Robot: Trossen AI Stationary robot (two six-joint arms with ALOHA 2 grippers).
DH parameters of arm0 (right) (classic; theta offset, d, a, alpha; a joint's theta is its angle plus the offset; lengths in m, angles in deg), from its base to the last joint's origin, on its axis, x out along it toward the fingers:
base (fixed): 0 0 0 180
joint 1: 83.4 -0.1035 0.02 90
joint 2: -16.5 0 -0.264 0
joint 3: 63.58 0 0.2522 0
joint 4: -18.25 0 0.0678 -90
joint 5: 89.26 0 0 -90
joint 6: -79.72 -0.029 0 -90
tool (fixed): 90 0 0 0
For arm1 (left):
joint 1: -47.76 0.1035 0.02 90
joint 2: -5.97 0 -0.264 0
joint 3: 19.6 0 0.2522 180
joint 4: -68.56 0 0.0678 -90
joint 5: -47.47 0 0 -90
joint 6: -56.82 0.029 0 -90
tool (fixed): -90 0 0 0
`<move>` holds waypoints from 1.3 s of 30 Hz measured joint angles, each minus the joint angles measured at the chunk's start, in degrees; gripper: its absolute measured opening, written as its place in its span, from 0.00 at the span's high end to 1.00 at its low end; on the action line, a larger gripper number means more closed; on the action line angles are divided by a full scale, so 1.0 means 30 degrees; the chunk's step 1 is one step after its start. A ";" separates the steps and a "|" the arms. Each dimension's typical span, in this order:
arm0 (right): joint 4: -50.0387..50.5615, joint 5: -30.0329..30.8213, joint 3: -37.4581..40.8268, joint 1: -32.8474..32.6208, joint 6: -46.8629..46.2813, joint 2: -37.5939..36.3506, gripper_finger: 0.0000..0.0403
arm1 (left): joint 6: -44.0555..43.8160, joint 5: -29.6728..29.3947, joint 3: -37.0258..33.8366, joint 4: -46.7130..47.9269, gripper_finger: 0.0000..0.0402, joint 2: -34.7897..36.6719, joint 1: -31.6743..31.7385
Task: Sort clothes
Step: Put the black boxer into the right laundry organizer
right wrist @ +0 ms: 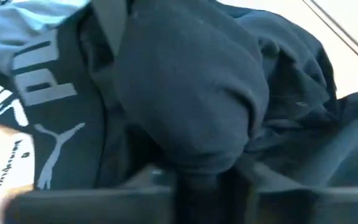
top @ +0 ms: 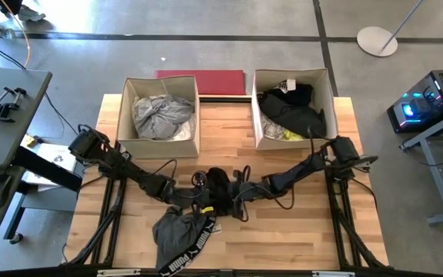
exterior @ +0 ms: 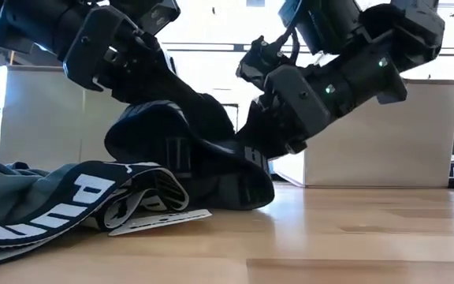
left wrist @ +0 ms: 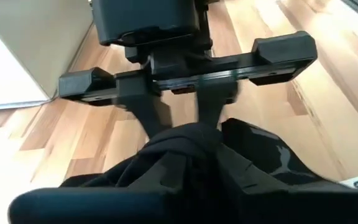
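A black garment (top: 218, 185) lies bunched at the table's middle, between my two arms, its lower part on the wood (exterior: 235, 189). My right gripper (left wrist: 185, 127) comes from the table's right and is closing on it. My left gripper (top: 197, 192) comes from the left and is right against the garment, which lies below its fingers. A grey garment with a PUMA waistband (top: 179, 235) lies flat on the table nearer the front edge; it also shows in the low view (exterior: 69, 201). My right gripper has a bunched fold at the right side of the black garment (left wrist: 182, 142) between its two fingers (left wrist: 149, 112). It comes slanting down from the table's right side. The fold is several layers thick. The garment's lower part stays on the table.
Two tan boxes stand at the far side. The left box (top: 129, 115) holds grey and cream clothes, the right box (top: 257, 115) black and neon yellow ones. A flat red board (top: 200, 81) lies behind them. Bare wood shows at the front right (top: 298, 238).
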 joint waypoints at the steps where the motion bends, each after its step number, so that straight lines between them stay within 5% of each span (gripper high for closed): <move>1: -0.0112 0.0010 0.0000 0.0014 -0.0019 0.0083 0.89 | 0.0000 -0.0010 0.0000 0.0117 0.86 0.0000 0.0000; 6: 0.2287 0.1253 0.0022 -0.0343 -0.2244 -0.0834 0.93 | -0.0766 -0.0299 0.0057 0.0943 0.66 0.0463 -0.0058; 14: 0.8680 1.1247 0.0022 -0.3486 -0.2727 -0.7166 0.97 | -0.3548 -0.3185 0.0073 0.5285 0.52 0.4371 -0.0932; 18: 0.8224 1.8288 0.0015 -0.5568 0.0946 -1.0997 0.98 | -0.4370 -0.4750 0.0066 0.7167 0.53 0.6424 -0.1583; 23: 0.5041 2.5079 0.0007 -0.6540 1.0451 -1.5078 0.98 | -0.3924 -0.5244 0.0066 0.7522 0.54 0.7763 -0.2162; 27: 0.5160 2.5689 0.0000 -0.5276 1.3995 -1.8108 0.98 | -0.3402 -0.5371 0.0066 0.7362 0.54 0.7865 -0.2266; 32: 0.7332 2.5696 0.0000 -0.1877 1.4170 -2.1283 0.98 | -0.3548 -0.5581 0.0044 0.7414 0.54 0.7584 -0.2266; 35: 1.0254 2.5363 0.0000 0.0458 1.2117 -2.2623 0.97 | -0.3548 -0.5588 0.0044 0.7431 0.54 0.7338 -0.2266; 39: 1.6515 2.1265 0.0000 0.3044 0.5563 -2.3679 0.97 | -0.3666 -0.5588 0.0044 0.7715 0.54 0.6965 -0.2266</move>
